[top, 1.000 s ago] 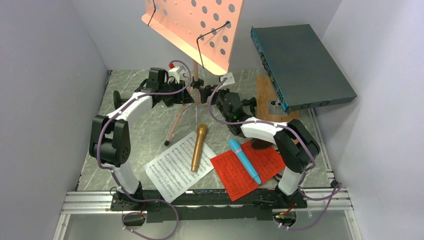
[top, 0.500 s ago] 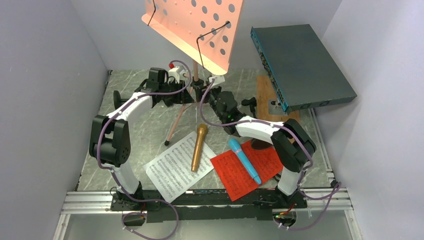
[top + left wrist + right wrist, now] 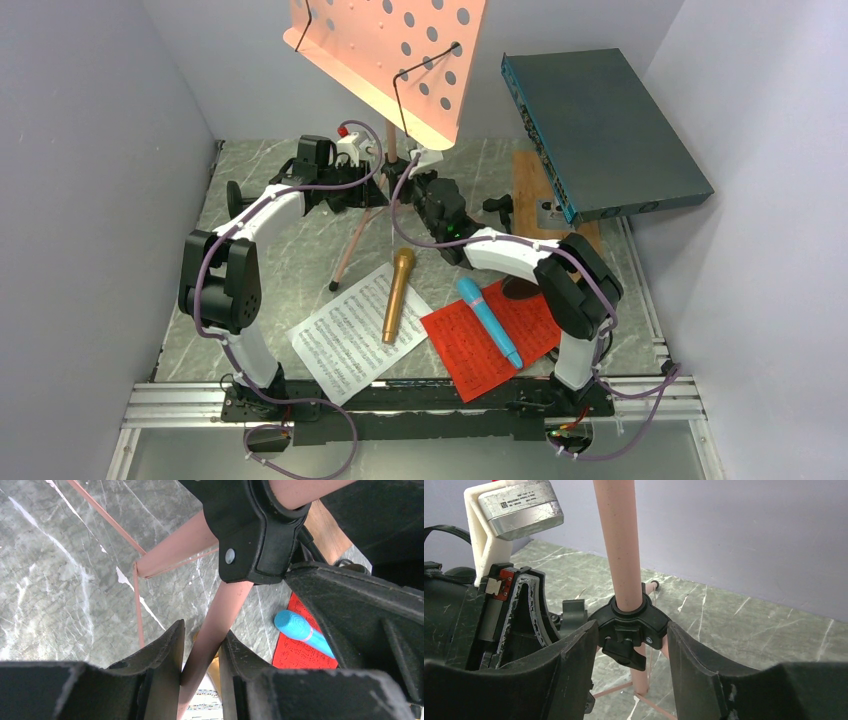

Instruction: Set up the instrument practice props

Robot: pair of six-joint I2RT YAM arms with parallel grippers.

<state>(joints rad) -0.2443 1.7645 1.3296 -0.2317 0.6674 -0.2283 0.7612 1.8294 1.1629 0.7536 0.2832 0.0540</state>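
A: Start with the left gripper (image 3: 202, 645).
B: Clamped on one pink leg of the music stand (image 3: 400, 50), just below the stand's black hub (image 3: 624, 617).
A: And the right gripper (image 3: 631, 627)?
B: Set around that same hub, one finger on each side, close against it. Cannot tell whether pressing on it or just short of touching.
A: Where to find the stand itself?
B: Upright on the marble table (image 3: 300, 240), toward the back wall, with its holed pink desk tilted high above both arms.
A: Now the microphones.
B: Both lying nearer than the stand's feet. Gold microphone (image 3: 397, 295) straight in front of the stand, resting across the white sheet (image 3: 345, 340). Blue microphone (image 3: 488, 320) in front of the stand and to its right, lying on the red sheet (image 3: 470, 345).
A: Anything else worth noting?
B: To the right of the stand, a wooden board (image 3: 530, 180) flat on the table, and a tilted dark teal box (image 3: 600, 130) above that.
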